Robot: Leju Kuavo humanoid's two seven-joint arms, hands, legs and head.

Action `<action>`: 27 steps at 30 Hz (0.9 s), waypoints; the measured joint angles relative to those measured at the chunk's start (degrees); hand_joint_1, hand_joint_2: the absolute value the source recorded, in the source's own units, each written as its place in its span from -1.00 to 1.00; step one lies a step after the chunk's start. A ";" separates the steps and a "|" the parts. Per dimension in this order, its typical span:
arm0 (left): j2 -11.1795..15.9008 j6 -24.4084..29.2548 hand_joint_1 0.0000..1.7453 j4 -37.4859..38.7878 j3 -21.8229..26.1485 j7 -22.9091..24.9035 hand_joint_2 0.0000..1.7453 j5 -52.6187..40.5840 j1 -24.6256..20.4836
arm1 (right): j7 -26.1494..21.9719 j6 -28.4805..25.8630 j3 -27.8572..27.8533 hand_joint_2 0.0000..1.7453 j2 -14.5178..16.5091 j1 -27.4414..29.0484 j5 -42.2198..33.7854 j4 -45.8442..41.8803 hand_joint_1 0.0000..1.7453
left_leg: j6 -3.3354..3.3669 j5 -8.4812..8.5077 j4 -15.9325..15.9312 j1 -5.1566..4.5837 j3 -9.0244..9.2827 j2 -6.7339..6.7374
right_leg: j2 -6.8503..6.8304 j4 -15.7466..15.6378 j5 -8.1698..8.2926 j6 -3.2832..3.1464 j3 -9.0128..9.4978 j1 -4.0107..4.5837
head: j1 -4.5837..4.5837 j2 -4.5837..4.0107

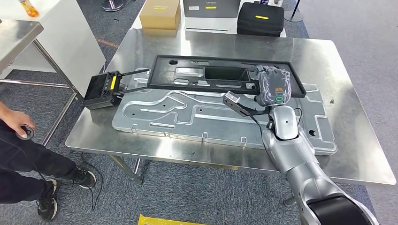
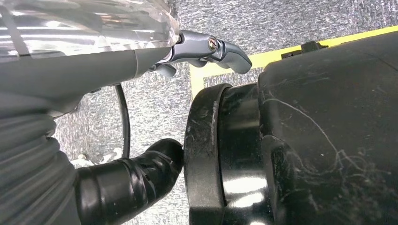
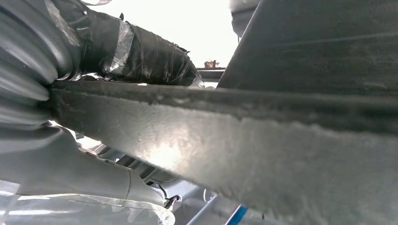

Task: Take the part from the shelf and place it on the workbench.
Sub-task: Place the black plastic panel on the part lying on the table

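At the bench's left edge you have a black handheld controller, its antenna pointing inward. A large silver machined plate lies along the near side. Beyond the far edge sit a cardboard box, a grey case and a black case. A person stands left.
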 joint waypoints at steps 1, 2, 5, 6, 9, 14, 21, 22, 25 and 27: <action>0.00 -0.05 -1.00 0.00 -0.06 0.01 -1.00 0.00 -0.02 | 0.46 -0.04 -0.19 1.00 -0.05 -0.14 0.10 0.76 0.99 | 0.00 0.00 0.00 0.00 0.01 0.00 | 0.00 0.00 -0.01 0.00 0.00 0.00 | 0.00 0.00; 0.00 -0.11 -1.00 0.00 -0.10 0.01 -1.00 0.00 -0.04 | 0.89 -0.10 -0.44 1.00 -0.11 -0.33 0.15 1.47 0.99 | 0.00 0.00 0.00 0.00 0.01 -0.01 | 0.00 0.00 -0.01 0.01 0.00 0.01 | 0.00 0.00; 0.00 -0.38 -1.00 0.00 -0.16 0.05 -1.00 0.00 -0.10 | 1.86 -0.39 -1.30 1.00 -0.42 -1.06 0.37 3.72 1.00 | 0.00 0.00 -0.01 0.00 0.00 -0.01 | 0.01 0.00 -0.01 0.01 0.00 0.01 | 0.01 0.00; 0.00 -0.48 -1.00 0.00 -0.17 0.08 -1.00 0.00 -0.12 | 2.08 -0.48 -1.54 1.00 -0.54 -1.26 0.56 4.41 1.00 | 0.00 0.00 -0.01 0.00 0.00 -0.01 | 0.01 0.00 -0.01 0.01 0.01 0.01 | 0.01 0.00; 0.00 -0.67 -1.00 0.00 -0.23 0.11 -1.00 0.00 -0.16 | 2.48 -0.74 -1.99 1.00 -0.84 -1.62 1.22 6.20 0.98 | 0.00 0.00 -0.01 0.00 -0.02 0.02 | 0.01 -0.01 0.00 0.01 0.02 0.00 | 0.01 0.00; 0.00 -0.87 -1.00 0.00 -0.36 0.23 -1.00 0.00 -0.21 | 3.19 -1.05 -2.57 1.00 -0.94 -1.67 1.31 8.22 0.98 | 0.00 0.00 0.00 0.00 0.03 0.02 | 0.01 0.00 0.00 0.01 0.02 0.00 | 0.01 0.00; 0.00 -1.03 -1.00 0.00 -0.69 0.32 -1.00 0.00 -0.30 | 3.19 -0.96 -3.32 1.00 -0.94 -1.71 1.68 9.64 -0.70 | 0.00 0.00 -0.01 0.00 0.01 0.02 | 0.01 0.00 0.00 0.01 0.02 0.00 | 0.01 0.00; 0.00 -1.03 -1.00 0.00 -0.72 0.33 -1.00 0.00 -0.31 | 3.19 -0.93 -3.33 1.00 -0.94 -1.70 2.03 9.71 -0.70 | 0.00 -0.01 -0.01 0.00 -0.01 0.03 | 0.01 0.00 -0.01 0.01 0.03 0.00 | 0.01 0.00; 0.00 -1.02 -1.00 0.00 -0.76 0.37 -1.00 0.00 -0.33 | 3.19 -0.88 -3.33 1.00 -0.94 -1.67 2.91 9.96 -0.85 | -0.01 -0.01 -0.01 0.00 0.00 0.02 | 0.01 0.00 -0.01 0.01 0.04 0.00 | 0.01 0.00; 0.00 -1.01 -1.00 0.00 -0.79 0.37 -1.00 0.00 -0.33 | 3.19 -0.88 -3.33 1.00 -0.93 -1.64 3.16 10.16 -1.00 | -0.01 -0.01 -0.01 0.00 -0.01 0.01 | 0.00 0.00 -0.01 0.01 0.05 0.00 | 0.01 0.00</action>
